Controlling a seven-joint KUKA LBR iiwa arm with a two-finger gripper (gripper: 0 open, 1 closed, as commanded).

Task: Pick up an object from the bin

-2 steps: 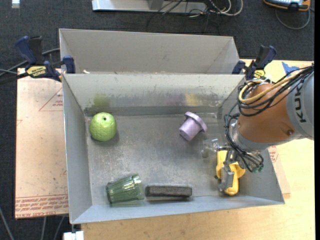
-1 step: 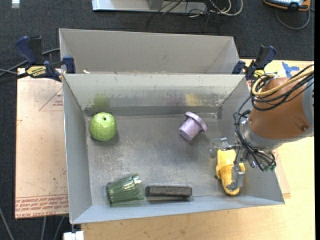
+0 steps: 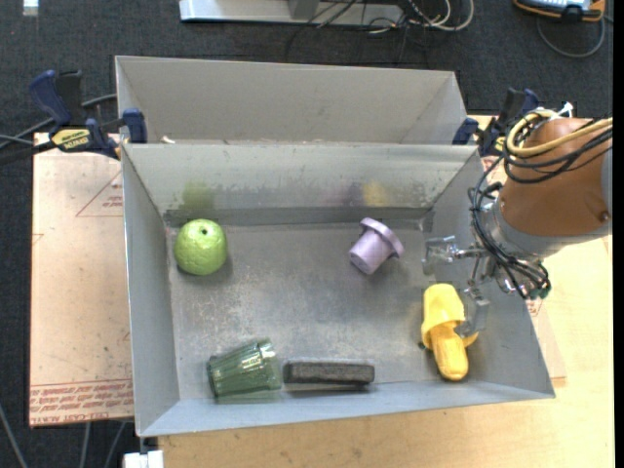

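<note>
The gripper [image 3: 460, 273] hangs by the right wall of the bin [image 3: 292, 300], just above a yellow toy [image 3: 444, 325] at 4 o'clock. I cannot tell if the gripper is apart or together. The middle floor is bare. A purple cup [image 3: 373, 246] sits at 1 o'clock.

Green apple [image 3: 201, 247], lilac cup [image 3: 373, 246]; green glass [image 3: 243, 370] beside dark bar [image 3: 329, 373].

The grey metal bin [image 3: 292, 305] carries on its floor a green apple [image 3: 201, 247] at the far left, a lilac cup [image 3: 372, 247] on its side, a yellow plastic toy [image 3: 445, 334] at the right, and near the front wall a green ribbed cup [image 3: 244, 370] on its side, just beside a dark flat bar [image 3: 329, 373].
</note>
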